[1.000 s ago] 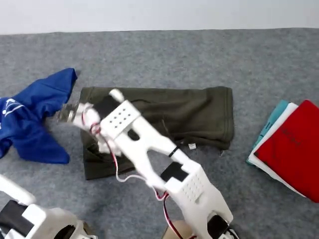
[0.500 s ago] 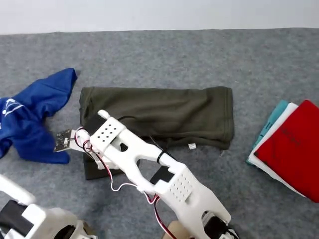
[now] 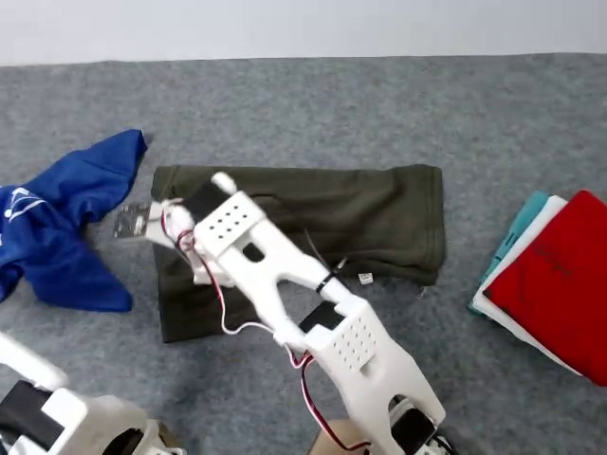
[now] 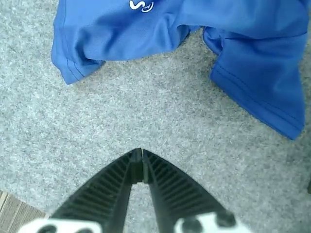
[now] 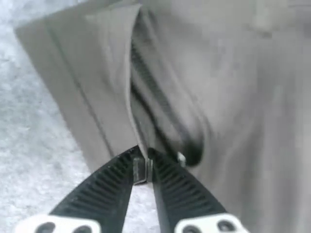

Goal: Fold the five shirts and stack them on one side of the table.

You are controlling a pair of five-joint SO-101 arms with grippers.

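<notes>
Both closed, I see: left gripper (image 4: 142, 165) near the blue shirt (image 4: 252, 58), right gripper (image 5: 141, 169) at the olive shirt (image 5: 233, 97). Overhead adds a folded stack (image 3: 555, 275) at three o'clock.

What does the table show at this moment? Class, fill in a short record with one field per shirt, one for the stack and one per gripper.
olive shirt: mid table, lying flat, partly folded
blue shirt: crumpled and unfolded, at the high view's left edge
stack: folded shirts at the opposite side, red on top, white and teal beneath
left gripper: shut, over bare table close to the blue shirt
right gripper: shut, tips at the olive shirt's edge; whether cloth is pinched cannot be told
not yet stacked: olive shirt, blue shirt
</notes>
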